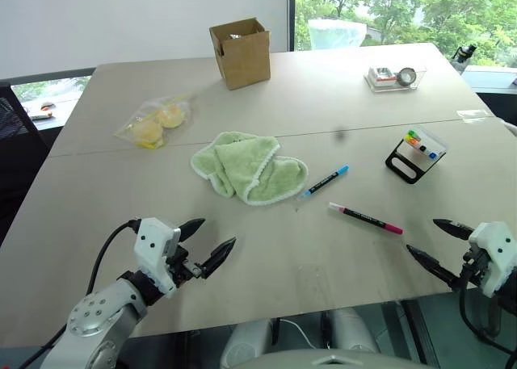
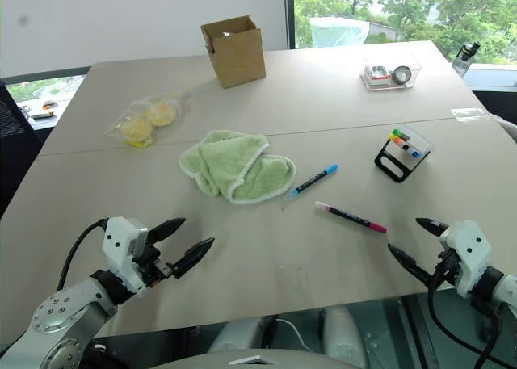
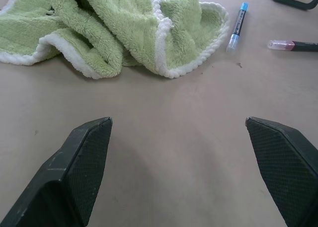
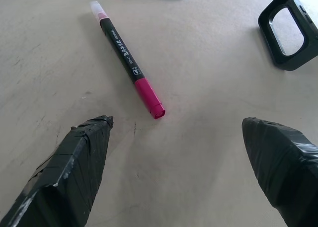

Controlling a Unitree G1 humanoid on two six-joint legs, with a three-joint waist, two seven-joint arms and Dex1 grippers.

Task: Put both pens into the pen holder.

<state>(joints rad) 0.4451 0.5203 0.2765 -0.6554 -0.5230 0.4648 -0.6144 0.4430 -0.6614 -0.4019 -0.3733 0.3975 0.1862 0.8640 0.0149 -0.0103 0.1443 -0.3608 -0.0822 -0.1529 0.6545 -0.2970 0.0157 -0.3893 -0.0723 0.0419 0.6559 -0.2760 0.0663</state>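
Nearest the camera, both grippers hover low over the front edge of the bench (image 1: 266, 280) with nothing in them — the left gripper (image 1: 208, 246) at the near left, its jaws spread wide, and the right gripper (image 1: 430, 241) at the near right, its jaws likewise parted as far as they go. Just ahead of the right gripper lies the pink-capped pen (image 1: 365, 219), flat on the bench, its magenta end turned toward that gripper and its clear tip pointing away to the left. Beyond it, apart from it and at a slant, lies the blue-capped pen (image 1: 325, 182), its light blue end toward the far right. Farther right stands the pen holder (image 1: 414, 154) — a small black tilted rack with a clear top showing green, orange and blue marker tips — well apart from both pens. Left of the blue-capped pen a crumpled green cloth (image 1: 246, 167) with white trim lies near mid-bench. Farther off sit a plastic bag of yellow items (image 1: 153, 123), a brown cardboard box (image 1: 241, 52) and a clear plastic tray (image 1: 392, 77).
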